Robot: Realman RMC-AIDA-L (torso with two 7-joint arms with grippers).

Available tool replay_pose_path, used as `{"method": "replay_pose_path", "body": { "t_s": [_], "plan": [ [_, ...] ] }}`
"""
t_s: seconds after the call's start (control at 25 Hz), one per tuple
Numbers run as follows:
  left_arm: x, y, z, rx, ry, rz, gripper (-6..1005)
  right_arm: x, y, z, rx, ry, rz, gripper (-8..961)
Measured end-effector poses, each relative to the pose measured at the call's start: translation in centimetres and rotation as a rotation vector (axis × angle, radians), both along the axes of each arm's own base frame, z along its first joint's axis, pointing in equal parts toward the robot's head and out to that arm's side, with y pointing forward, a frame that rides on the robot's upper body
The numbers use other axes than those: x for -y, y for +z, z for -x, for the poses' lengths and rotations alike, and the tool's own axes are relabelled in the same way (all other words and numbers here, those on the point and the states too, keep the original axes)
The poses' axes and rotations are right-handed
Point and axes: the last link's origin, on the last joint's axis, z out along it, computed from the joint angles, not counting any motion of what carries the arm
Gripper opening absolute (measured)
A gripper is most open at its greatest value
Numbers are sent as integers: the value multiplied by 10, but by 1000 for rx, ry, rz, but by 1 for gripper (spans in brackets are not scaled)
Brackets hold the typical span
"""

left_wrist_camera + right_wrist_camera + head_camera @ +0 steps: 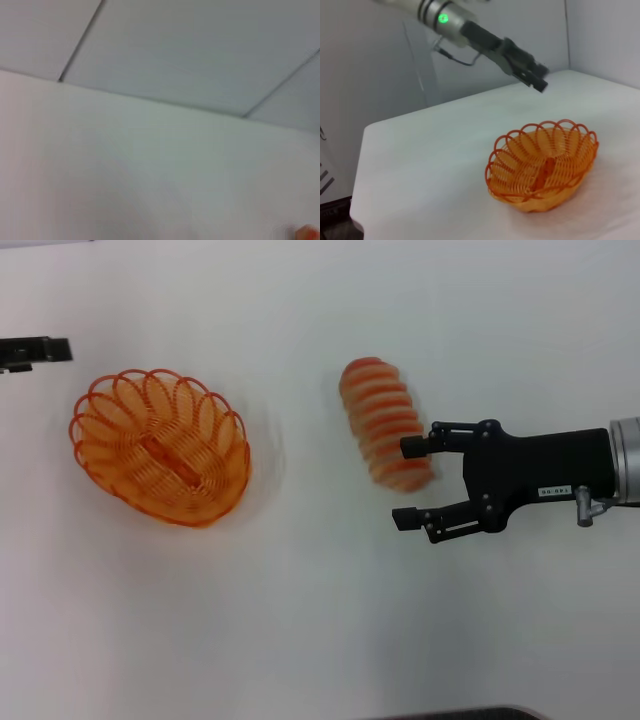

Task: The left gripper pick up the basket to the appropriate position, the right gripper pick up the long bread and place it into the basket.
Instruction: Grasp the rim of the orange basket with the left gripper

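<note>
The orange wire basket (pixel 215 495) stands empty on the white table at the left; it also shows in the right wrist view (pixel 520 192). The long bread (pixel 380 415), pale tan with orange stripes, lies near the middle of the table. My right gripper (pixel 407 483) is open, reaching in from the right. Its fingers straddle the loaf's near end: the upper fingertip (pixel 410 447) overlaps the loaf's edge and the lower one is just past it. My left gripper (pixel 35 350) hangs at the far left, beyond the basket and apart from it; the right wrist view shows it above the table (pixel 532 75).
The white table (pixel 300 620) runs all around the basket and loaf. A dark edge (pixel 460 713) shows at the table's front. In the left wrist view only bare table, wall panels and an orange speck (pixel 307 232) at the corner show.
</note>
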Motion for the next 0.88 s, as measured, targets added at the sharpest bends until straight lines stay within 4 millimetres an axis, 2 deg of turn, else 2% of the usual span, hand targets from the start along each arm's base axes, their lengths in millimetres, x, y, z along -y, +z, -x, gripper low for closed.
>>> {"method": "replay_pose_path", "body": {
  "t_s": [0.32, 0.52, 0.64, 0.88],
  "plan": [
    [-31, -25, -45, -301, -174, 197, 791, -1, 1, 1, 4, 10, 3, 942],
    [-39, -47, -65, -485, -282, 267, 790, -1, 1, 2, 4, 12, 5, 942],
    [-42, -57, -73, -574, -311, 290, 790, -1, 1, 2, 2, 14, 8, 942],
    [-45, -67, -74, -677, -310, 294, 790, 0, 1, 2, -3, 15, 12, 942]
  ]
}}
